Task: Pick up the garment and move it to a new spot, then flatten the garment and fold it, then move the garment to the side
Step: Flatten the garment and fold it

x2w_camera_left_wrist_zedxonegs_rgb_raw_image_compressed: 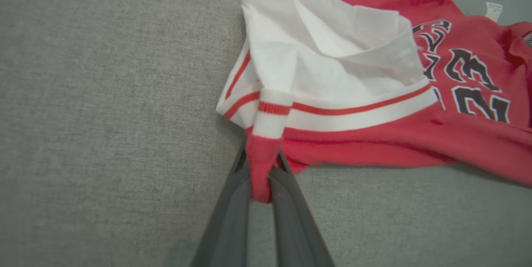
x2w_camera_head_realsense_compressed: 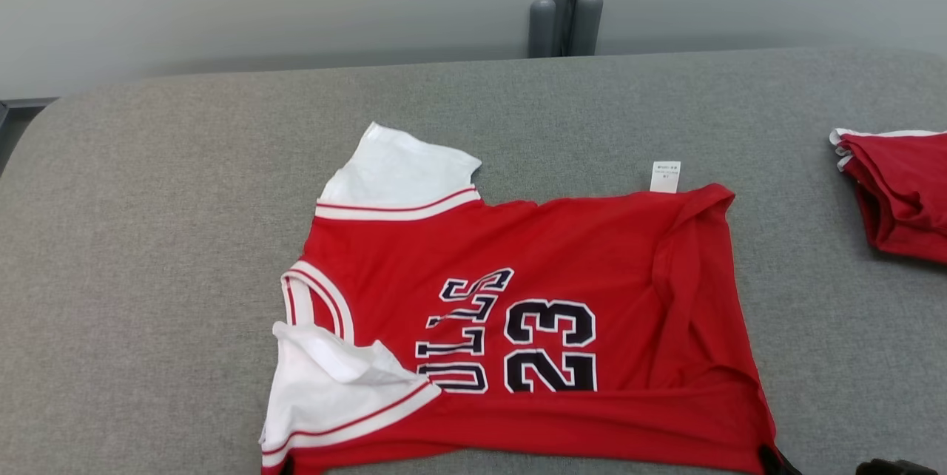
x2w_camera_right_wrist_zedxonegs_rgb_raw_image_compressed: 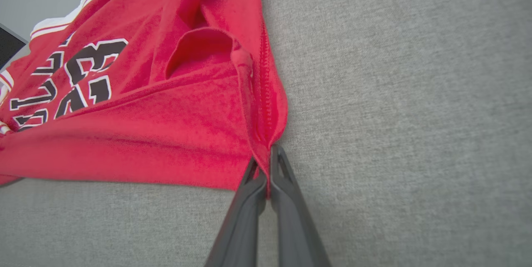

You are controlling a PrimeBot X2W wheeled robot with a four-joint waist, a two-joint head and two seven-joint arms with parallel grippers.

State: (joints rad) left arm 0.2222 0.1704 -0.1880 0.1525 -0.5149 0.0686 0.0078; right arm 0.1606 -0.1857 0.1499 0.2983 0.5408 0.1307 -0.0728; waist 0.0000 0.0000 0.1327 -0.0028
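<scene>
The garment point(x2w_camera_head_realsense_compressed: 562, 260) is a red jersey with white sleeves and a dark "23", spread sideways on the grey table point(x2w_camera_head_realsense_compressed: 148, 238). My left gripper point(x2w_camera_left_wrist_zedxonegs_rgb_raw_image_compressed: 261, 154) is shut on the garment's near corner beside the white sleeve point(x2w_camera_left_wrist_zedxonegs_rgb_raw_image_compressed: 332, 63); red cloth is bunched between its fingers. My right gripper point(x2w_camera_right_wrist_zedxonegs_rgb_raw_image_compressed: 267, 163) is shut on the garment's point(x2w_camera_right_wrist_zedxonegs_rgb_raw_image_compressed: 166, 125) other near corner, at the hem. In the head view that right gripper point(x2w_camera_head_realsense_compressed: 773, 460) barely peeks in at the bottom edge by the garment's lower right corner. A white label point(x2w_camera_head_realsense_compressed: 665, 177) sticks out from the far edge.
A second red cloth point(x2w_camera_head_realsense_compressed: 899, 194), folded, lies at the table's right edge. Beyond the table's far edge stand a pale wall and a grey post point(x2w_camera_head_realsense_compressed: 566, 9). Bare grey table surface surrounds the garment on the left and far sides.
</scene>
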